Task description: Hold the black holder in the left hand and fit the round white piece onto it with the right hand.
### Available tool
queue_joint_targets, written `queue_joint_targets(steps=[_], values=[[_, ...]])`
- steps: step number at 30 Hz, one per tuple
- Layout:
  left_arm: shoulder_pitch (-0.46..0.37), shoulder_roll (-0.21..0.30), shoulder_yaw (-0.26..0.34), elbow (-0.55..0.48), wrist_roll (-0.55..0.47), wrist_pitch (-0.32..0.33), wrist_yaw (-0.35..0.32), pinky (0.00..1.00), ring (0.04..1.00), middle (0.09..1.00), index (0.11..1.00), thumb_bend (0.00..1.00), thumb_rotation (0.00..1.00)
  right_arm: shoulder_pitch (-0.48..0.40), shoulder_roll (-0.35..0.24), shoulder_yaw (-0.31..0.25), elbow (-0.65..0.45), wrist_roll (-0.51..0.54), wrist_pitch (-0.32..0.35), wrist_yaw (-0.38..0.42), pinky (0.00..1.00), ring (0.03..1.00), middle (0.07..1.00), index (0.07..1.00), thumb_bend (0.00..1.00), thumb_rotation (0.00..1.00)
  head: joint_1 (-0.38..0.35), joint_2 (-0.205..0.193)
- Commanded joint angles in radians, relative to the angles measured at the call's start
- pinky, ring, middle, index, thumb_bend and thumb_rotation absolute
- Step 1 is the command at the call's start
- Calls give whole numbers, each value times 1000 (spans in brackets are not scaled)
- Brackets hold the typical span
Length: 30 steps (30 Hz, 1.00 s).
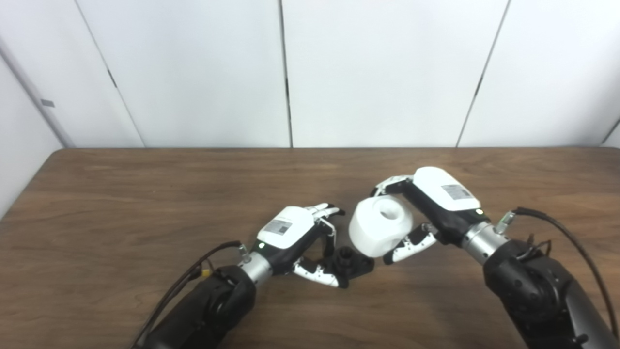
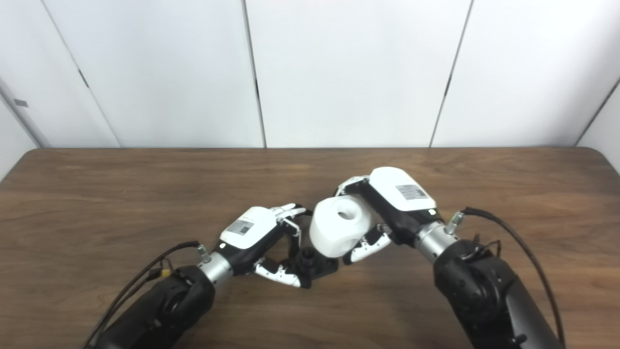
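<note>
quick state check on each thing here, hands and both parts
left hand: shut on the black holder, low at the table
black holder: gripped at its left side, post pointing up, nothing fitted on it
right hand: shut on the round white piece
round white piece: held off the table, tilted, centre hole facing up, just above and right of the holder, not yet on the post
table: wooden, under both hands

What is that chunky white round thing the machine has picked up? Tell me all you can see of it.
The round white piece is a thick, smooth, matte drum, like plastic, with a hole in its upper face. The right hand grips it, tilted, above the wooden table, just right of the small black holder at the left hand.
</note>
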Motion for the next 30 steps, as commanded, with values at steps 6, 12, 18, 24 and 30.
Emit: queue_joint_targets(steps=[6, 12, 18, 24, 30], values=[[51, -11, -72, 56, 65, 32, -87, 896, 948, 909, 485, 524, 68, -75, 18, 7, 18, -9, -57, -6, 772, 765, 722, 480, 521, 144, 7, 6], [51, -12, -77, 51, 73, 39, -89, 883, 947, 910, 485, 524, 70, -94, 28, 15, 31, -14, -70, -4, 759, 754, 721, 480, 521, 144, 8, 10], [52, -12, -75, 48, 68, 41, -92, 908, 955, 912, 485, 524, 70, -107, 40, 22, 34, -21, -73, 9, 760, 752, 724, 480, 521, 144, 9, 17], [53, -10, -77, 37, 69, 50, -96, 901, 951, 910, 485, 524, 70, -117, 29, 36, 46, -32, -100, 18, 743, 748, 722, 481, 521, 143, 10, 24], [54, -6, -77, 23, 61, 61, -103, 905, 950, 912, 485, 524, 70, -114, 14, 47, 59, -30, -131, 41, 747, 749, 723, 480, 522, 143, 11, 35]])
